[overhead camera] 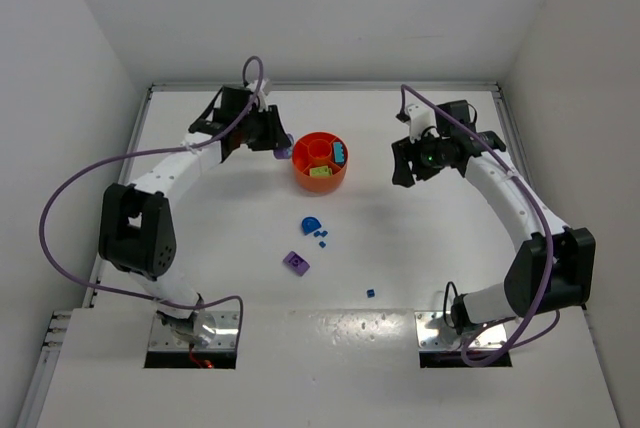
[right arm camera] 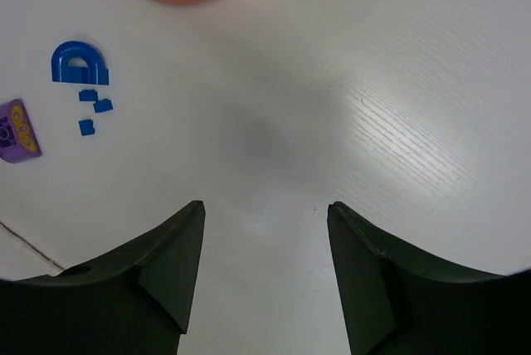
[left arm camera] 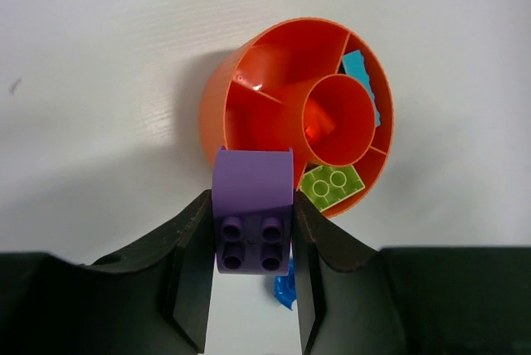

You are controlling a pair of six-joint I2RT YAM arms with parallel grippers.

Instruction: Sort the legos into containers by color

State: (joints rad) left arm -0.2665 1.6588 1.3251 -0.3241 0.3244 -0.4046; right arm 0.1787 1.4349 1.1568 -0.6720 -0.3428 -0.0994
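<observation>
The orange bowl (overhead camera: pixel 318 185) stands at the table's middle back and also shows in the left wrist view (left arm camera: pixel 217 114). It holds a lime-yellow brick (left arm camera: pixel 332 182), a teal brick (left arm camera: pixel 362 73) and an orange piece (left arm camera: pixel 319 123) in the central cup. My left gripper (left arm camera: pixel 253 239) is shut on a purple rounded brick (left arm camera: pixel 251 197), held just at the bowl's left rim (overhead camera: pixel 283 151). My right gripper (overhead camera: pixel 407 165) is open and empty (right arm camera: pixel 265 214), right of the bowl, above bare table.
Loose on the table in front of the bowl are a blue arch (overhead camera: pixel 311 221), small blue bricks (overhead camera: pixel 320 238), a purple brick (overhead camera: pixel 296 264) and one small blue brick (overhead camera: pixel 371 293). The arch (right arm camera: pixel 79 62) and purple brick (right arm camera: pixel 17 129) also show in the right wrist view.
</observation>
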